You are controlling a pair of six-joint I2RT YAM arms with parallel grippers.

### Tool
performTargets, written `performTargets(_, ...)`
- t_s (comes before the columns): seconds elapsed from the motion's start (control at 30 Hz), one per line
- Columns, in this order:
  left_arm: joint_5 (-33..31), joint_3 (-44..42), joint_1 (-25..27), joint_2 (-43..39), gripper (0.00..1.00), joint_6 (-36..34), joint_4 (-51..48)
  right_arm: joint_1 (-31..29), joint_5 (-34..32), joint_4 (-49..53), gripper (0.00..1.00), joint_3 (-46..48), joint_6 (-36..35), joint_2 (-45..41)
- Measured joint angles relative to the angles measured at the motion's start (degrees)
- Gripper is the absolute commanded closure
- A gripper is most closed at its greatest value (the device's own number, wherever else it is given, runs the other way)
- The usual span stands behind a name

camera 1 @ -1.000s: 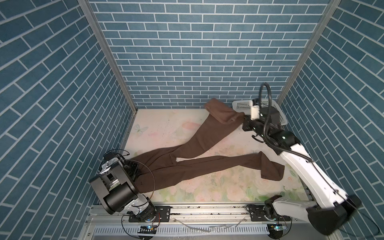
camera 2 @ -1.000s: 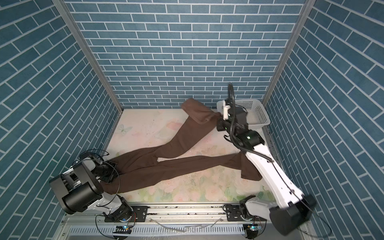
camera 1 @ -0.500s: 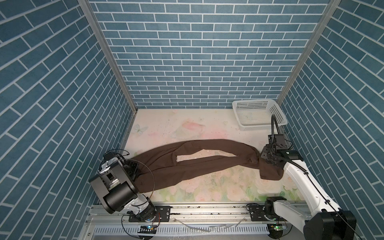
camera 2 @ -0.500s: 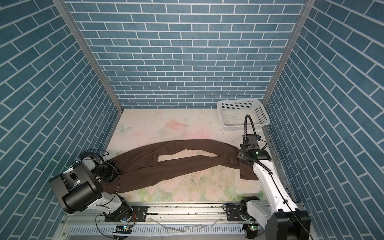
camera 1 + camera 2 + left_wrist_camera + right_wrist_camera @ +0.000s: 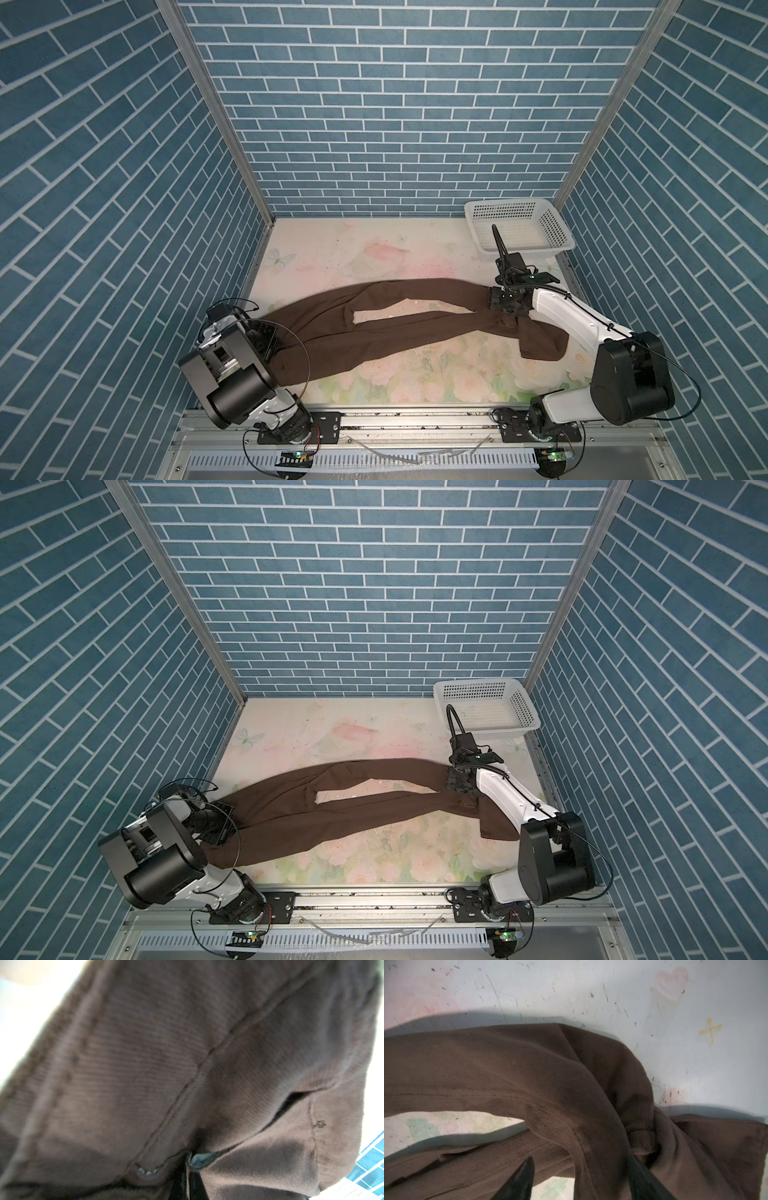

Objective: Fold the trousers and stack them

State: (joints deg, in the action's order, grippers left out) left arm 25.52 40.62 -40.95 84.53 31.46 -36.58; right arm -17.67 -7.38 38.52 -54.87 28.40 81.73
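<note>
The left gripper (image 5: 266,338) pinches the trousers (image 5: 399,328) at the table's (image 5: 374,249) left edge; the right gripper (image 5: 581,1157), spread over 2 bunched leg ends, could snag and skew them.

the trousers (image 5: 415,332) lie lengthwise across the table (image 5: 332,249), waist left, leg ends right; the basket (image 5: 509,204) sits behind them, far right.
</note>
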Motion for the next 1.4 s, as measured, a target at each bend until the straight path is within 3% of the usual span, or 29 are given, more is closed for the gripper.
performTargets(0.03,-0.07,0.07,0.0,0.0,0.9,0.0,-0.02,0.07,0.0,-0.07,0.29,0.28,0.09,0.0)
performTargets(0.1,-0.07,0.07,0.0,0.0,0.88,0.22,0.02,0.26,0.13,-0.07,0.45,0.61,0.31,0.31)
performTargets(0.23,0.52,-0.35,0.0,0.13,0.88,0.68,0.87,1.68,2.56,-2.01,1.0,1.14,0.22,2.93)
performTargets(0.4,1.49,-0.46,-0.02,0.39,0.95,1.22,1.46,7.39,5.35,-2.12,1.0,-0.46,0.02,5.6)
performTargets(0.57,1.55,2.47,0.0,0.66,0.95,1.4,-0.92,12.83,7.04,-0.7,1.0,-14.21,-0.02,5.77)
performTargets(0.67,1.62,7.08,0.07,0.66,0.95,1.6,-3.08,14.1,8.74,-5.01,1.0,-21.73,0.9,3.32)
performTargets(0.8,1.84,12.26,0.46,0.66,0.95,1.42,-4.96,14.03,8.98,-9.29,1.0,-23.93,1.38,-2.25)
performTargets(0.9,1.77,13.46,0.5,0.63,0.95,0.9,-5.35,13.92,7.52,-11.39,1.0,-21.35,1.33,-5.46)
performTargets(1.03,1.77,11.32,0.48,0.63,0.98,0.42,-4.61,15.54,4.74,-13.53,1.0,-10.27,1.68,-6.91)
performTargets(1.27,1.75,4.85,0.48,2.1,0.98,0.15,-2.38,26.12,4.92,-12.33,1.0,8.31,5.64,-2.56)
performTargets(1.4,1.73,4.92,0.48,2.32,0.83,-0.22,-2.34,29.7,5.44,-12.0,1.0,9.31,7.13,-2.78)
